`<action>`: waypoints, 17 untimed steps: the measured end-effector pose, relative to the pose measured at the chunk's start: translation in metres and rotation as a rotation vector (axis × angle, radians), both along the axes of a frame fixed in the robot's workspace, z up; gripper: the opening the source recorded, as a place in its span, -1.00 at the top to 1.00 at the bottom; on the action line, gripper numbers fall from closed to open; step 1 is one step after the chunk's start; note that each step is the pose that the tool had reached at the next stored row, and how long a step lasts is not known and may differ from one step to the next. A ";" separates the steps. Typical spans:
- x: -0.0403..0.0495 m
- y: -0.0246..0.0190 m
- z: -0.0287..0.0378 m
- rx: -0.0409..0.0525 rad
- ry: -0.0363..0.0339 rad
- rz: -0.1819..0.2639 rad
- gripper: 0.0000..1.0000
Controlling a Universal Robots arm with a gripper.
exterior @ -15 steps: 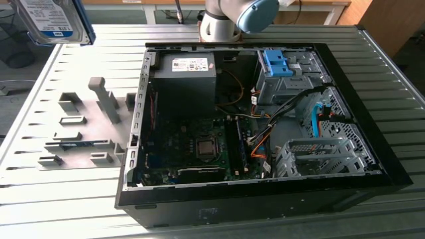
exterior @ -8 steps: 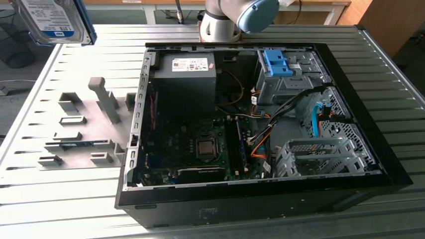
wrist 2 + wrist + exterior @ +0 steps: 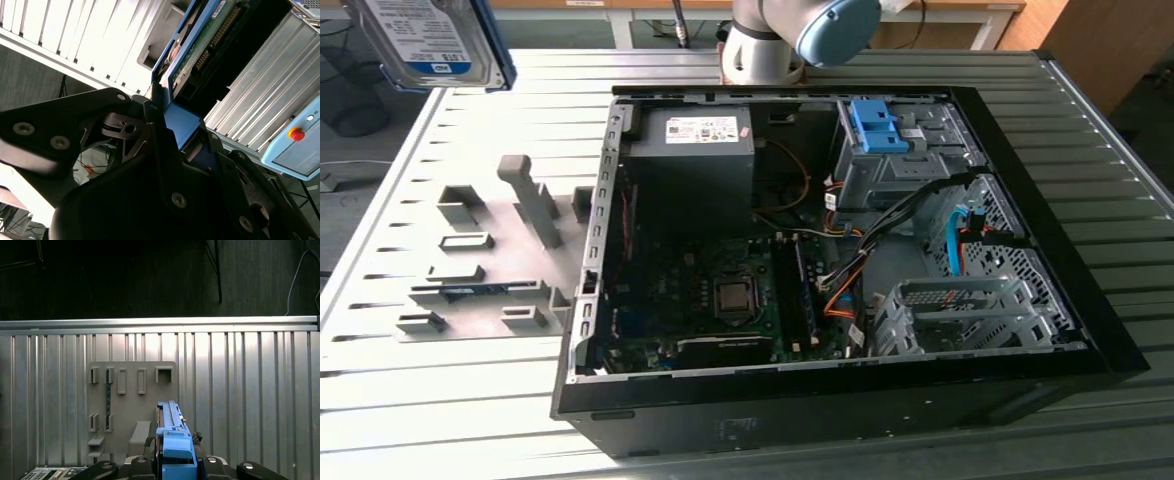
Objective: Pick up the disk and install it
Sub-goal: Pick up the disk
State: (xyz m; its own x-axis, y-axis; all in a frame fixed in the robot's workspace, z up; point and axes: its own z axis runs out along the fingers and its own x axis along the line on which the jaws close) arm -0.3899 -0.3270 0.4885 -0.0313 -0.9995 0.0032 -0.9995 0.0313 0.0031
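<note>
The disk (image 3: 434,40), silver with a white-and-blue label in a blue carrier, hangs in the air at the exterior view's top left, above the slatted table. It stands on edge in both wrist views, with its blue carrier (image 3: 175,440) and green circuit board (image 3: 200,47) showing. My gripper (image 3: 176,462) is shut on the carrier's end, and its black fingers (image 3: 152,107) press the blue frame from both sides. The grey holder plate (image 3: 132,405) lies on the table below the disk.
An open black computer case (image 3: 1067,300) lies on the metal table (image 3: 454,420), with a blue-topped drive bay (image 3: 881,125) at its far corner and a metal cage (image 3: 961,315) nearer. The grey holder plate (image 3: 494,250) sits on the exterior view's left. The arm's base (image 3: 767,45) stands behind the case.
</note>
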 end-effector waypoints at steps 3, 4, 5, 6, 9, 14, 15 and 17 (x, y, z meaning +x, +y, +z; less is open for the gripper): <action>0.0007 0.0000 0.0000 0.0000 0.0000 0.000 0.27; 0.0009 0.0000 0.0000 -0.0001 0.0000 0.000 0.27; 0.0015 0.0000 0.0000 0.0000 0.0000 0.000 0.27; 0.0020 0.0000 0.0000 0.0000 0.0000 0.000 0.27; 0.0026 0.0000 0.0000 0.0000 0.0000 0.000 0.27; 0.0036 0.0000 0.0000 0.0000 -0.0001 0.000 0.27; 0.0039 0.0000 0.0000 0.0000 0.0000 0.000 0.27; 0.0045 0.0000 0.0000 0.0000 0.0000 0.000 0.27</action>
State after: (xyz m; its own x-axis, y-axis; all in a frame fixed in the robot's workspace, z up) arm -0.3854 -0.3270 0.4885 -0.0313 -0.9995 0.0033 -0.9995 0.0313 0.0031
